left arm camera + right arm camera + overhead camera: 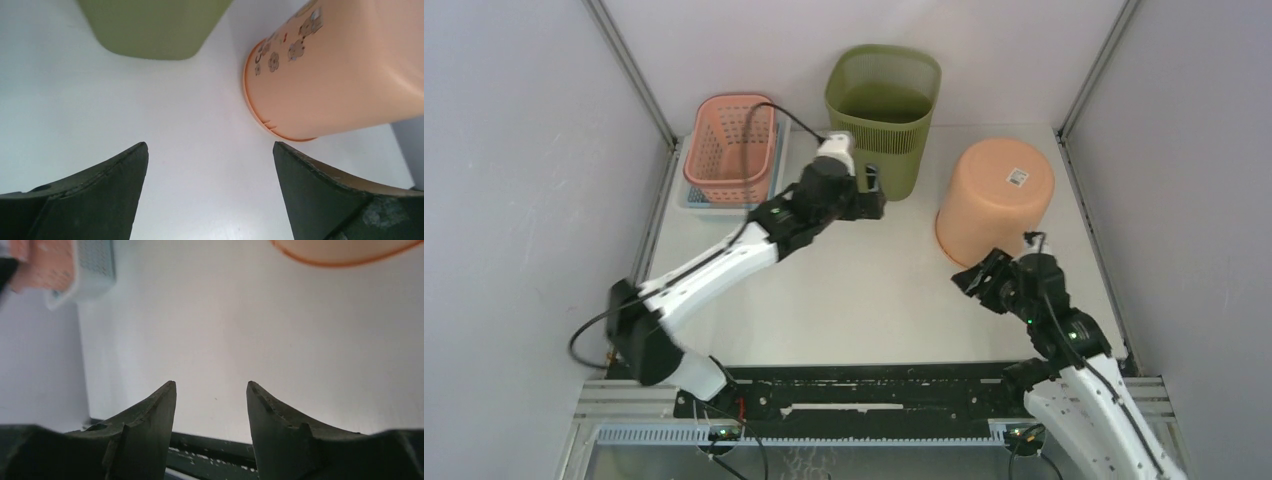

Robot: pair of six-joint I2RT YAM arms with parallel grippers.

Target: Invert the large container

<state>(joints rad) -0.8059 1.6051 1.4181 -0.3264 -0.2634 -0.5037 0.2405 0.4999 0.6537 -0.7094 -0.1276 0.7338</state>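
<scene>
An olive green bin (pixel 882 110) stands upright with its mouth up at the back middle of the table; its lower wall shows in the left wrist view (pixel 150 25). A peach bucket (pixel 994 200) stands upside down at the right, a label on its bottom; it also shows in the left wrist view (pixel 330 75) and its rim in the right wrist view (pixel 345 250). My left gripper (pixel 871 188) (pixel 210 146) is open and empty, just in front of the green bin's base. My right gripper (pixel 974 278) (pixel 210 384) is open and empty, just in front of the peach bucket.
A pink mesh basket (pixel 732 148) sits on a pale blue tray (pixel 694 195) at the back left; both show in the right wrist view (pixel 40 265). Grey walls close in the left, right and back. The black rail (pixel 874 385) runs along the near edge.
</scene>
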